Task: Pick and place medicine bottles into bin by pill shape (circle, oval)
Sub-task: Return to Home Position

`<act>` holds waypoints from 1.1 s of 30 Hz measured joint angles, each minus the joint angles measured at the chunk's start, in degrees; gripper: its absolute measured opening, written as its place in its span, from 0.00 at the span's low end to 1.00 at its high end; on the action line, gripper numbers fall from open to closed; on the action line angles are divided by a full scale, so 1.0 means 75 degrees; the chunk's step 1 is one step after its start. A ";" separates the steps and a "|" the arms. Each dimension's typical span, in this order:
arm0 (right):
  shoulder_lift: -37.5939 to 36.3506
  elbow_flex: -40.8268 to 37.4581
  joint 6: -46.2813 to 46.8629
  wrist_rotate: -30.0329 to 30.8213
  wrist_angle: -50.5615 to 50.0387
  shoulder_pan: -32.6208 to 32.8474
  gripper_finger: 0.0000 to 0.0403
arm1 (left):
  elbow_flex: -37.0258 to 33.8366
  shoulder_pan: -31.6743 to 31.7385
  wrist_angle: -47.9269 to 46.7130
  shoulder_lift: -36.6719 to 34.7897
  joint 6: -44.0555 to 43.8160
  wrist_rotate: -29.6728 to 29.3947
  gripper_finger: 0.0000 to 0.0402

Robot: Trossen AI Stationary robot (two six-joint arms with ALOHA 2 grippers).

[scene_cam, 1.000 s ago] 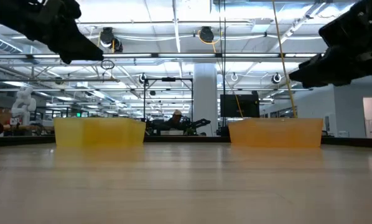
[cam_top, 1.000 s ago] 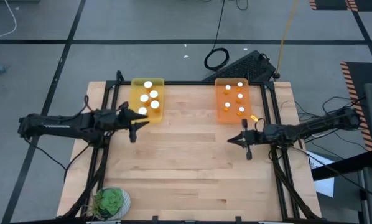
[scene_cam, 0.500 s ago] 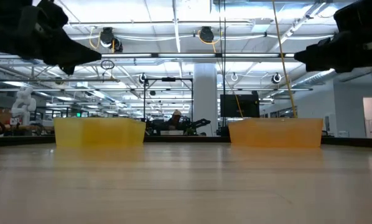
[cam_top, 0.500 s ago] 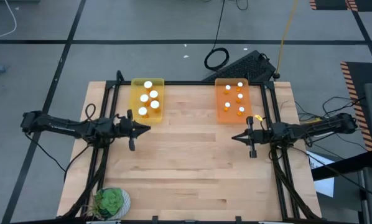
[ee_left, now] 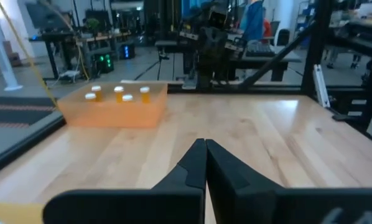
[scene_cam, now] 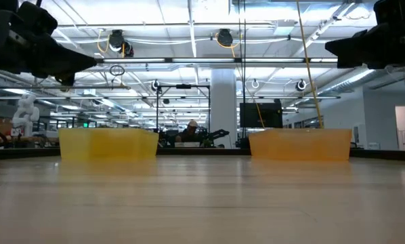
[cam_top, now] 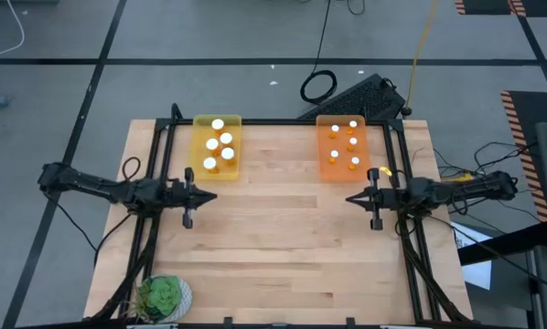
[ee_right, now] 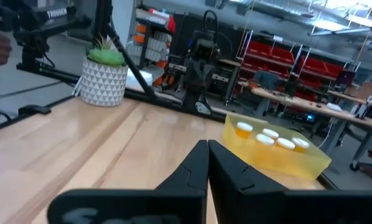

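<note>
From overhead I've got the wooden table [cam_top: 283, 238] w/ two trays at the far edge: yellow tray [cam_top: 217, 145] on the left side, orange tray [cam_top: 344, 146] on the right. All the medicine bottles [cam_top: 220, 143] I can see sit inside the trays, white caps up: five in the yellow one, five in the orange one; none on the bare wood. Left gripper [cam_top: 213, 195] hangs over the table's left part, just in front of the yellow tray, pointing toward the middle; its wrist cam shows the fingers [ee_left: 195, 167] pressed together, nothing between them, w/ the orange tray [ee_left: 113, 109] and its bottles across the table. Right gripper [cam_top: 349, 198] mirrors it on the right side, just in front of the orange tray, tips toward the centre; fingers [ee_right: 198, 167] also pressed together and empty, yellow tray [ee_right: 274, 149] visible beyond. Low cam: both arms up off the surface, trays side by side at the back. Potted plant [cam_top: 163, 297] at the near-left corner, well apart from both grippers.
</note>
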 joint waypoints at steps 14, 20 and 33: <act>-0.1343 -0.0134 -0.0004 -0.0020 -0.0746 -0.0006 0.00 | 0.0000 0.0000 -0.0162 -0.0946 0.0801 0.0477 0.02; -0.1395 -0.0134 -0.0413 0.0023 -0.0862 -0.0006 0.00 | 0.0003 0.0000 -0.0509 -0.1240 0.0761 0.0484 0.03; -0.1389 -0.0134 -0.0535 -0.0024 -0.0959 -0.0007 0.00 | 0.0003 0.0000 -0.0971 -0.1324 0.0683 0.0488 0.03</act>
